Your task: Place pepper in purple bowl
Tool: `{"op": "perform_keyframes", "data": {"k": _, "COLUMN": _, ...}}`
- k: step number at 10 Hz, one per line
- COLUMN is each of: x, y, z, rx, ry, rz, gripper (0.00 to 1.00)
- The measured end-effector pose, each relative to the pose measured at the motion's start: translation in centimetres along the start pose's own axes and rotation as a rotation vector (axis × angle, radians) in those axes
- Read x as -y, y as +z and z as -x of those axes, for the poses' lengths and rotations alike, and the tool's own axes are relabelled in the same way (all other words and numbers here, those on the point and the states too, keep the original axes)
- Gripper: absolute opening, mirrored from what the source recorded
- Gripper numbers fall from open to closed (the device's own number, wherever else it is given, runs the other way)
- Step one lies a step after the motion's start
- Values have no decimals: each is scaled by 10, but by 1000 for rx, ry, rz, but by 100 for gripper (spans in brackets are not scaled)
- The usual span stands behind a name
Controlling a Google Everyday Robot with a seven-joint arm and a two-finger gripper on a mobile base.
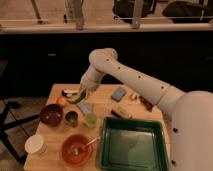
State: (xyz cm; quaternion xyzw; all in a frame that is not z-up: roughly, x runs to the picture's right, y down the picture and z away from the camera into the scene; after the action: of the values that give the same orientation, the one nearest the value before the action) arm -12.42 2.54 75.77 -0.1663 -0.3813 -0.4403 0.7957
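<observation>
My gripper (80,93) hangs over the back left part of the wooden table (105,102). It is shut on the pepper (76,99), a slim curved dark green piece held well above the tabletop. The purple bowl (51,114) stands on the table to the lower left of the gripper, about a hand's width away, with a dark inside. The pepper is outside the bowl and to its right.
An orange bowl (76,149) with a spoon is at the front. A white cup (35,144) is at the front left and a green tray (132,145) at the front right. A dark can (71,118) and a small green cup (90,120) stand beside the purple bowl.
</observation>
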Motion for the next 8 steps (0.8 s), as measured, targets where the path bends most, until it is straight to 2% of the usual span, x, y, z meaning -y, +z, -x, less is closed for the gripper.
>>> {"op": "perform_keyframes", "data": {"k": 3, "x": 40, "y": 33, "z": 14, "rx": 34, "ry": -79, "rz": 12, "gripper": 0}}
{"op": "perform_keyframes", "data": {"k": 4, "x": 56, "y": 47, "z": 21, "rx": 42, "ry": -108, "rz": 3, "gripper": 0}}
{"op": "perform_keyframes", "data": {"k": 7, "x": 78, "y": 77, "z": 32, "rx": 73, "ry": -164, "rz": -50, "gripper": 0}}
{"op": "perform_keyframes", "data": {"k": 8, "x": 82, "y": 82, "z": 34, "rx": 83, "ry": -173, "rz": -57, "gripper": 0}}
